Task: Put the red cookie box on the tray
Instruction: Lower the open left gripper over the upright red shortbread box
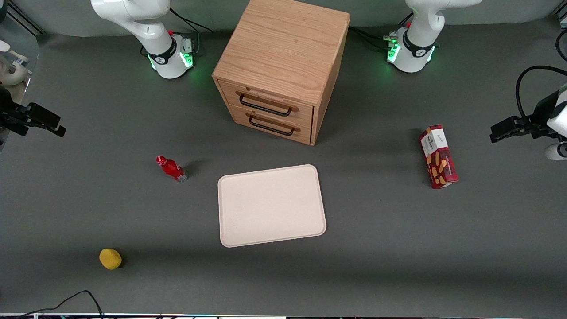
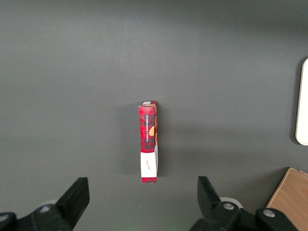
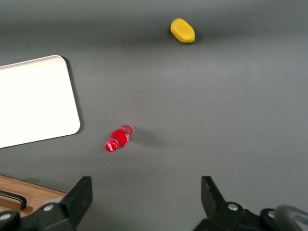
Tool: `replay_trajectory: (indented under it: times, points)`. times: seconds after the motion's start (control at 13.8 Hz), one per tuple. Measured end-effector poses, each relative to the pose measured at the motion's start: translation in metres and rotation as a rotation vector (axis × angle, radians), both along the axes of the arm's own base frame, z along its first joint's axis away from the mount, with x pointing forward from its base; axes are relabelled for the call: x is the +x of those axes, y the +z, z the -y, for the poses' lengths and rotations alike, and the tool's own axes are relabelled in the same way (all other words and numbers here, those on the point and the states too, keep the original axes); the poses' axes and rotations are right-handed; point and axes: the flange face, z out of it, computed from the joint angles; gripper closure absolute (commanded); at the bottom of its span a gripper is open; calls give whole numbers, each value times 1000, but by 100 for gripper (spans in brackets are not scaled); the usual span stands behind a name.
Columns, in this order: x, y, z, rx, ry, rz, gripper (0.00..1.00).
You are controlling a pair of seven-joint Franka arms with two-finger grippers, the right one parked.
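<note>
Nearest to the front camera we see a yellow fruit (image 1: 110,258), while the red cookie box (image 1: 438,156) stands on the table toward the working arm's end, well apart from the tray (image 1: 271,205), and our gripper (image 2: 143,199) hangs above it, fingers spread wide, holding nothing.

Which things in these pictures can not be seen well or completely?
- Drawer contents: both drawers of the wooden cabinet are shut in the front view.
- Small print on the red cookie box: too small to read in any view.
- Tray: cut off by the edge in the left wrist view.
- Gripper, open above the table near the box: its arm is cut off by the front view's edge.
</note>
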Motion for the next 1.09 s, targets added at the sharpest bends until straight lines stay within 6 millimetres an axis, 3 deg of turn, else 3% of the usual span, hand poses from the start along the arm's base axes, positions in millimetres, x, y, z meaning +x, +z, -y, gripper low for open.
replay_trajectory:
  times: [0.44,0.65,0.8,1.09]
  points:
    - [-5,4,2,0,-4,-37,0]
    - [-8,-9,2,1,-8,-87,0]
    - [-7,-36,3,1,-9,-126,0]
    - [-6,-121,-2,1,-5,-138,0]
